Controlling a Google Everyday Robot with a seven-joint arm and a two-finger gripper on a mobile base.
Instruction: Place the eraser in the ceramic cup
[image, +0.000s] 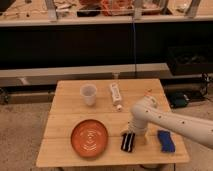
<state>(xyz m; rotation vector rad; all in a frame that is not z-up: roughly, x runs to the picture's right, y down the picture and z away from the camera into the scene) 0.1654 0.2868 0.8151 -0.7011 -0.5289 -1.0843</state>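
Observation:
The ceramic cup (88, 93) is small, whitish and handleless, and stands upright at the back left of the wooden table (65, 117). A blue oblong block, which looks like the eraser (164, 140), lies flat near the table's front right edge. My gripper (128, 141) is whitish and points down at the tabletop near the front edge, between the orange plate and the blue block, a short way left of the block. The white arm (165, 120) comes in from the right. The cup is far from the gripper, up and to the left.
An orange plate (89, 138) lies at the front left, just left of the gripper. A white tube-like bottle (115, 94) lies on its side right of the cup. Behind the table runs a low dark shelf unit (100, 47).

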